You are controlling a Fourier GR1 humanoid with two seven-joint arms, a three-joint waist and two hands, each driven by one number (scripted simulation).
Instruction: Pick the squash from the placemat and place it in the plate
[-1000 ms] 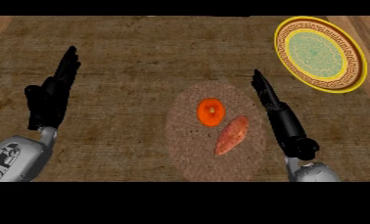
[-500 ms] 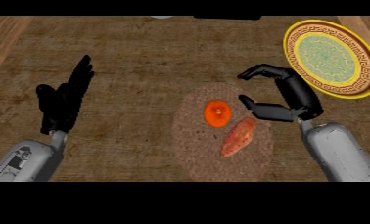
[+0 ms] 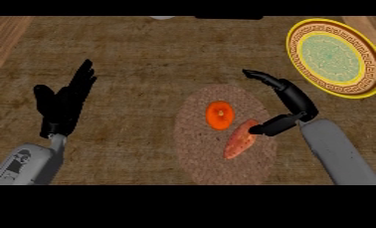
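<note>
Squash (image 3: 240,145): upper tip masked by right hand (image 3: 292,103), fingers spread, holding nothing. Left hand (image 3: 64,103): open, idle. Brown counter (image 3: 147,57).

Black hands (image 3: 64,103), grey forearms (image 3: 334,148).

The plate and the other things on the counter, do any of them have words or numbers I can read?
No words or numbers can be read anywhere.
The plate: only a gold patterned rim, no letters.
The placemat, the round orange thing and the long orange squash: plain, no labels.
The left forearm: small dark marks, too blurred to read.
</note>
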